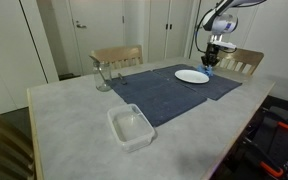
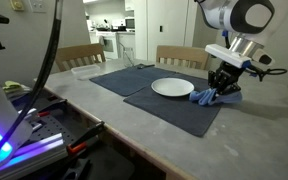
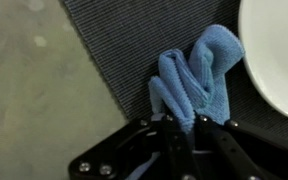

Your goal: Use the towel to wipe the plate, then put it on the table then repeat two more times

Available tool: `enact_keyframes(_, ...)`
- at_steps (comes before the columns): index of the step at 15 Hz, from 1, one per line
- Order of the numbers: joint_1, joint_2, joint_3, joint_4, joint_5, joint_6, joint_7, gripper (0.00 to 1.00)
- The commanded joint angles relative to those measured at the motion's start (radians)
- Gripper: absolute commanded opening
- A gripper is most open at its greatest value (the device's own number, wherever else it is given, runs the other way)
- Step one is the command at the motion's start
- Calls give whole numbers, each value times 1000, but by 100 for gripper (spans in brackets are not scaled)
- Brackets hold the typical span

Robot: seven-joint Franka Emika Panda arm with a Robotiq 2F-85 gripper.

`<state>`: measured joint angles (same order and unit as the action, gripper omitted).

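Observation:
A white plate [image 2: 172, 88] lies on a dark blue placemat [image 2: 154, 103]; it also shows in an exterior view [image 1: 192, 76] and at the right edge of the wrist view [image 3: 279, 50]. A crumpled blue towel [image 3: 196, 78] lies on the mat just beside the plate, also seen in an exterior view [image 2: 206, 96]. My gripper [image 3: 183, 128] is low over the mat and shut on the middle of the towel. It shows in both exterior views [image 2: 224, 88] [image 1: 212, 62].
A clear plastic container [image 1: 131, 127] sits near the table's front edge. A glass jar [image 1: 102, 77] stands at the left of the mat. Wooden chairs [image 1: 117, 57] [image 1: 244, 62] stand behind the table. The grey tabletop [image 3: 34, 90] lies beside the mat.

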<state>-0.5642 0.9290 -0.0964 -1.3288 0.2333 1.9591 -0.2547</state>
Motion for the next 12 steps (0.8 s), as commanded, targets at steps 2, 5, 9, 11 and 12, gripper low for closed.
enact_keyframes(2, 36, -25, -12, 4, -22, -13, 13, 3)
enact_keyframes(5, 60, -43, -21, -1, -36, -5, 16, 3)
enact_keyframes(9, 85, -74, -25, -19, -68, 10, 23, 3)
enact_keyframes(11, 97, -88, -27, -23, -83, 8, 33, 3)
enact_keyframes(12, 103, -97, -27, -28, -92, 10, 38, 3)
